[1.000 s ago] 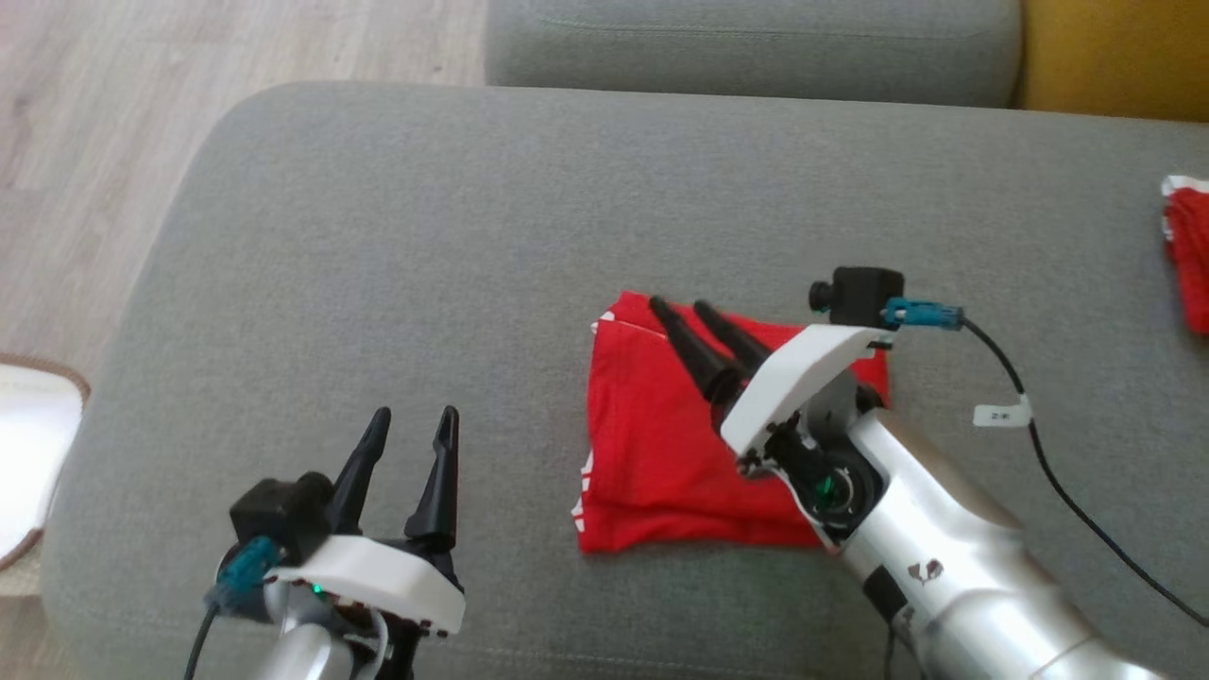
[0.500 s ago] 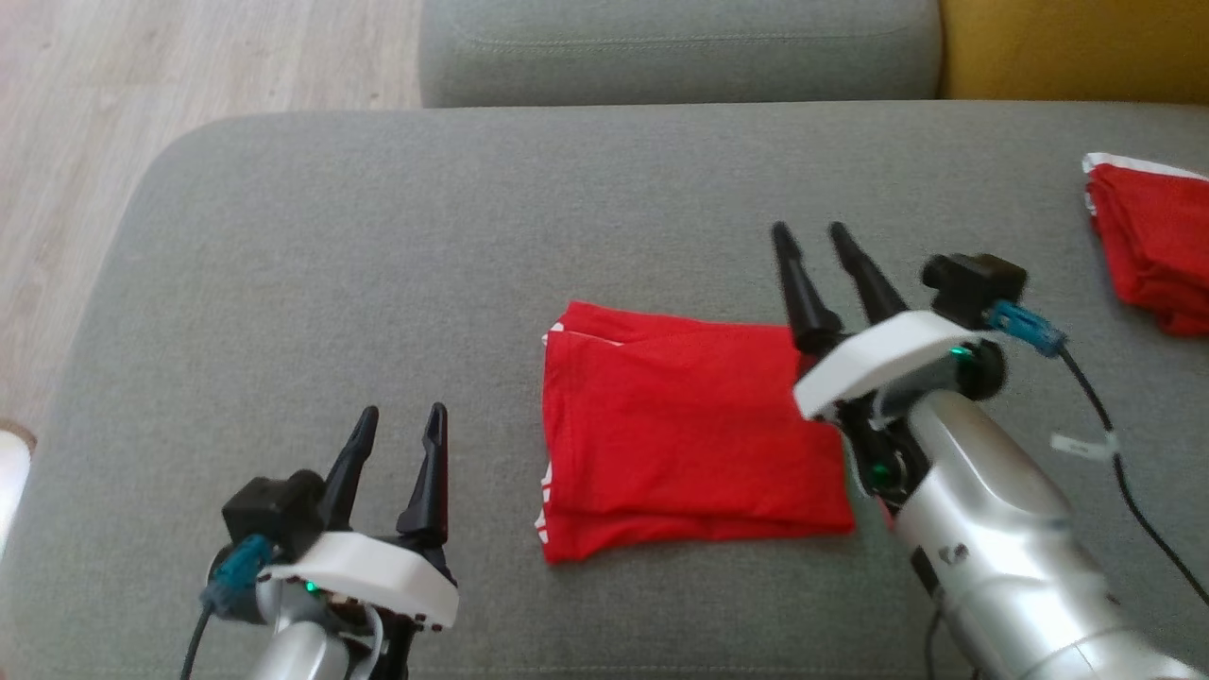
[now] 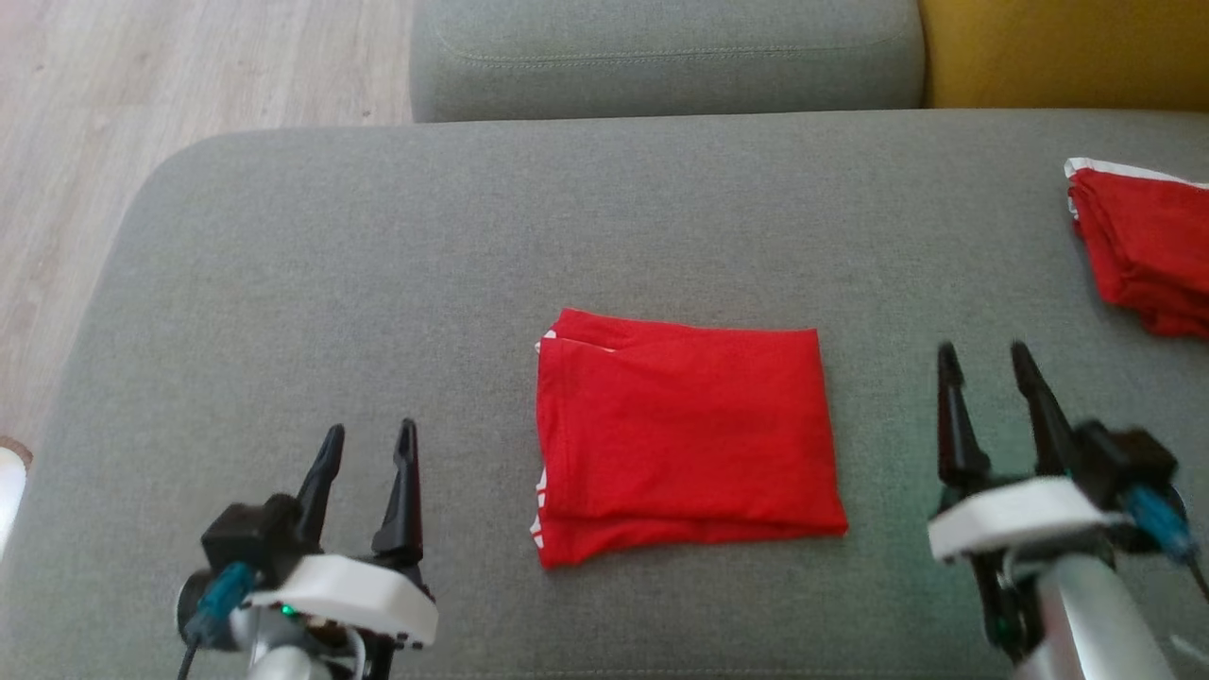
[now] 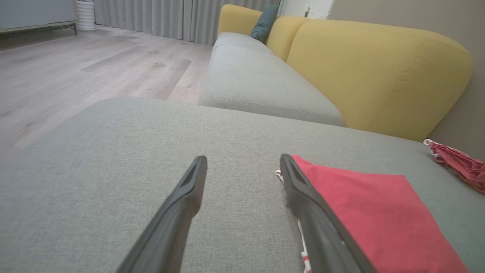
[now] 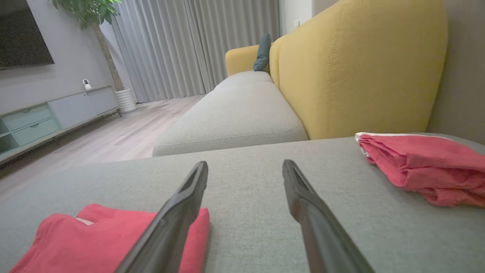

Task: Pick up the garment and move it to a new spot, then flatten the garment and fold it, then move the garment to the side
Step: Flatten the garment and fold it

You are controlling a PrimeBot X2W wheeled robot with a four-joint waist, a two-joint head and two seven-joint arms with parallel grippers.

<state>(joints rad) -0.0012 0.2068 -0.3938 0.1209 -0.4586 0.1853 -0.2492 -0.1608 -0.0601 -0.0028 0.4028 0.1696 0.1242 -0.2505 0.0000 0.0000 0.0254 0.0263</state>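
Observation:
The red garment [image 3: 685, 434] lies folded into a neat rectangle at the middle of the grey cushion [image 3: 378, 246], white trim showing at its left edge. It also appears as a red garment [image 4: 375, 212] right of the left fingers and as a red garment [image 5: 102, 239] left of the right fingers. My left gripper [image 3: 370, 438] hovers open at the lower left, apart from the cloth. Open too, my right gripper [image 3: 982, 356] hangs at the lower right, clear of the garment's right edge. Both hold nothing.
A second red cloth pile [image 3: 1143, 246] lies at the cushion's right edge, also seen as a red pile [image 5: 420, 167]. Another grey seat [image 3: 661, 57] and a yellow backrest [image 3: 1067, 52] lie behind. Wooden floor [image 3: 94, 142] drops off to the left.
My right gripper moved level from above the folded garment and swung back to the lower right, open. The left gripper stayed open at the lower left. The camera shifted, so the whole view slid.

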